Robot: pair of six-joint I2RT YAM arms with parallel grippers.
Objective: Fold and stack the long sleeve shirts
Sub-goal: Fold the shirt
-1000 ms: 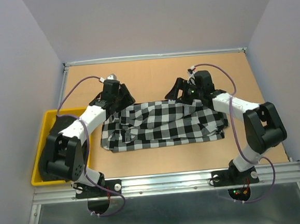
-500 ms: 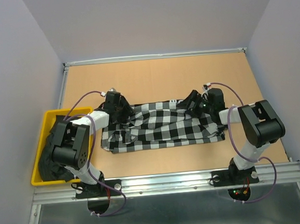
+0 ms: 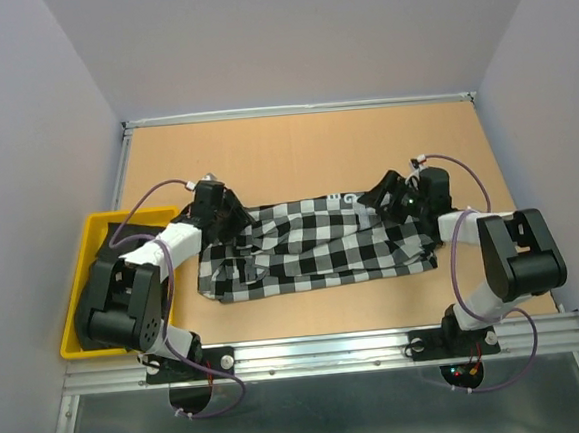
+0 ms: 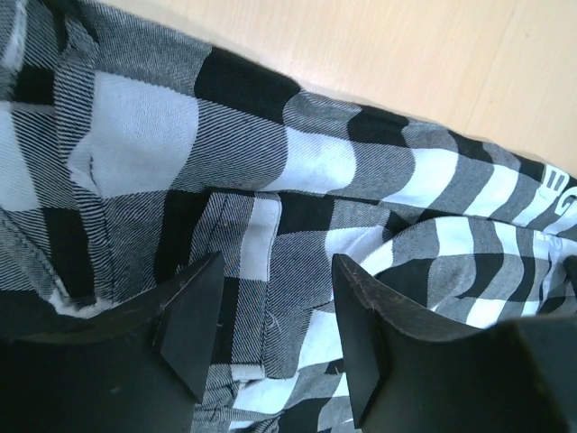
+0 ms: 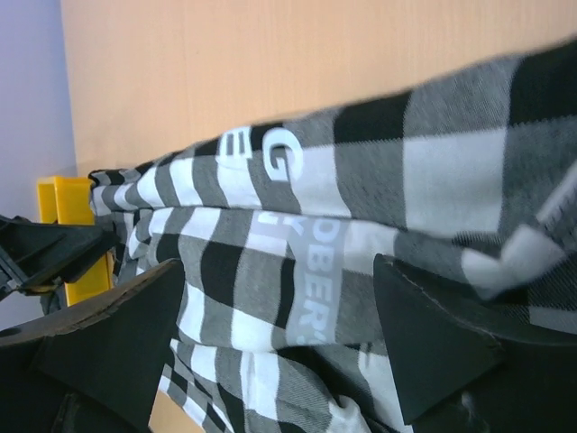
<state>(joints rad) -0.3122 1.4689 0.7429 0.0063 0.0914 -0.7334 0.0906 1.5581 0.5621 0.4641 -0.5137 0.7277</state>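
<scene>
Folding step: far edge needed pinching evenly at both ends.
Check shirt (image 3: pixel 317 249): lay rumpled on table (image 3: pixel 295 156).
Left gripper (image 4: pixel 275 262): stood open just above cloth.
Right gripper (image 5: pixel 278 266): gaped wide, empty, over lettering (image 5: pixel 306 262).

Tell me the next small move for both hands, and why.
Probably lower both and pinch the cloth: the left hand and right hand stand open over opposite ends of the black-and-white checked cloth shirt, which lies rumpled on the tan table, with nothing gripped yet.
</scene>
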